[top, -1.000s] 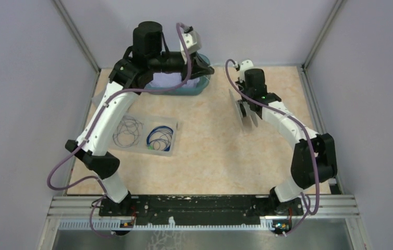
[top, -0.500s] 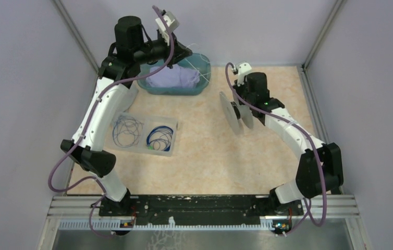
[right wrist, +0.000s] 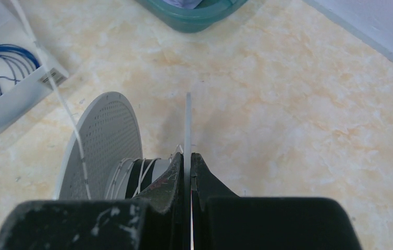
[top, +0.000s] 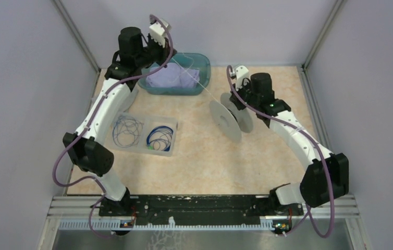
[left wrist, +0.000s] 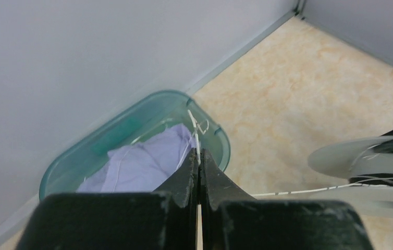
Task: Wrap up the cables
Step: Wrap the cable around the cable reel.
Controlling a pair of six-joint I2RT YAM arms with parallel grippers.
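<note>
Table [top: 199, 156]: beige marbled surface enclosed by pale walls, carrying everything below.
Left arm [top: 100, 112]: reaches to the far left corner, its wrist raised over the bin.
Right arm [top: 298, 138]: bends in from the right side toward the middle of the table.
Bin [top: 208, 73]: teal, at the far edge by the back wall, with a lavender cloth [top: 176, 80] inside.
Tray [top: 143, 136]: clear, two compartments, left of centre and nearer than the bin.
Spool [top: 224, 121]: pale grey with two round flanges, tilted on edge, held up between the bin and the right arm.
Right gripper [right wrist: 187, 159]: fingers pressed together on the thin edge of one spool flange.
Left gripper [left wrist: 199, 159]: fingers pinched tight on the white cable, above the bin.
White cable [left wrist: 298, 190]: stretched taut from the left gripper to the spool's hub, where a few turns lie; a loose end trails into the bin.
Blue cables [top: 126, 131]: loose loops in the tray's left compartment, a tighter coil in the right one.
</note>
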